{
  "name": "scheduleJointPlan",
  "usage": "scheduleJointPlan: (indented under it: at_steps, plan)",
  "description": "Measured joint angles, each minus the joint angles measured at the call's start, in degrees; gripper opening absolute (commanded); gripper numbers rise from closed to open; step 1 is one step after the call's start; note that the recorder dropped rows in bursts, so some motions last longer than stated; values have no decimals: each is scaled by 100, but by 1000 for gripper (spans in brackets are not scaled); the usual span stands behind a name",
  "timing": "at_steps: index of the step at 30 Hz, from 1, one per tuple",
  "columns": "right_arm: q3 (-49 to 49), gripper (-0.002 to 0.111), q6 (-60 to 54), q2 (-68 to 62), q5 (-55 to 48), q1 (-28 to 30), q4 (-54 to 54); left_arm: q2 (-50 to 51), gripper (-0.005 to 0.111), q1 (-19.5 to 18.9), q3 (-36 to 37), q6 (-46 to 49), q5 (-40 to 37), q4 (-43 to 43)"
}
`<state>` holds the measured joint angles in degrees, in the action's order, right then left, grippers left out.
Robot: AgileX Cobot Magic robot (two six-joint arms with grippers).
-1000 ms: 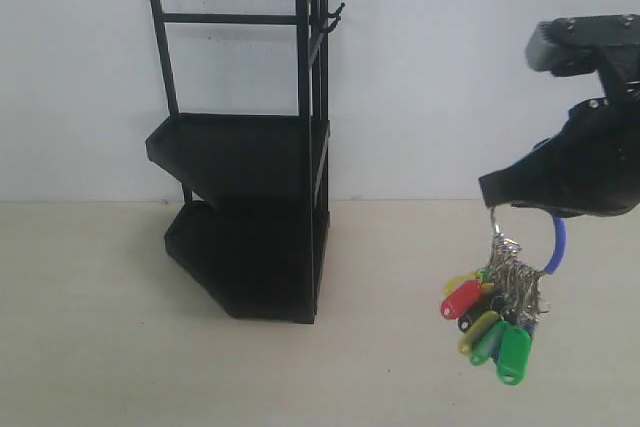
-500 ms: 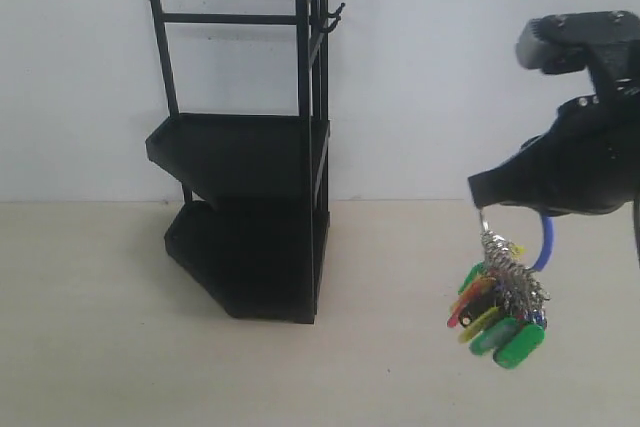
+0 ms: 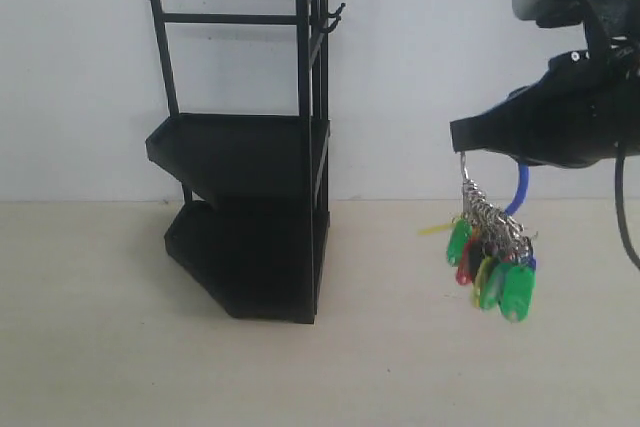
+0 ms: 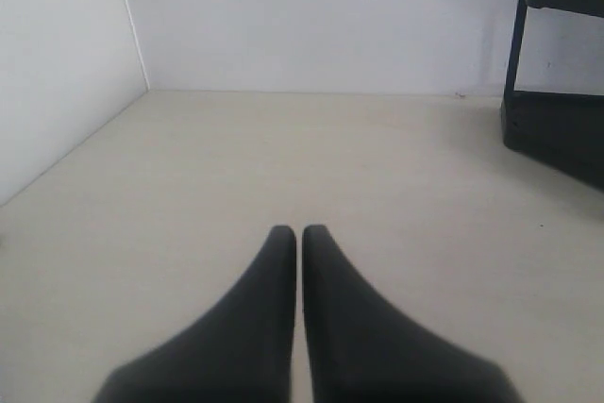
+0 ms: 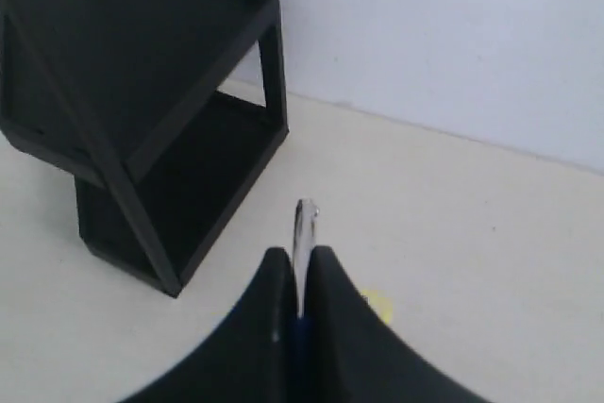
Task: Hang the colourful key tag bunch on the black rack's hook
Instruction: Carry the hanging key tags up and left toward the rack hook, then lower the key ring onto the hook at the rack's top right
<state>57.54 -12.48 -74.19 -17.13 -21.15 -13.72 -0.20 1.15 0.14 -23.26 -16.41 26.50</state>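
The colourful key tag bunch (image 3: 490,252) hangs in the air at the right, its green, red and yellow tags dangling under my right gripper (image 3: 462,137), which is shut on its metal ring and blue loop (image 3: 518,189). In the right wrist view the metal ring (image 5: 304,226) pokes out between the closed fingers of that gripper (image 5: 300,257). The black rack (image 3: 245,147) stands to the left, well apart from the bunch. Its hook (image 3: 337,15) juts from the upper right post, higher than the bunch. My left gripper (image 4: 299,233) is shut and empty, low over the table.
A white wall runs behind the beige table (image 3: 100,347). The rack's lower tray (image 4: 557,129) shows at the edge of the left wrist view, and the rack's trays (image 5: 142,110) lie ahead of the right gripper.
My right gripper has risen and shifted left toward the rack, carrying the key tag bunch, which swings beneath it. The left gripper has stayed shut and still.
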Motion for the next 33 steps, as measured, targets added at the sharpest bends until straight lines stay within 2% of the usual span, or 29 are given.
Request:
scheduleJointPlan:
  at_steps: [10,24,33]
  plan:
    - [749,0,-77,-675,978,-55,18,0,4,0,0,0,0,0]
    - [2501,0,-401,-2226,1252,-165,69,0,4,0,0,0,0,0]
    - [3047,0,-635,-2405,1374,-492,69,0,4,0,0,0,0,0]
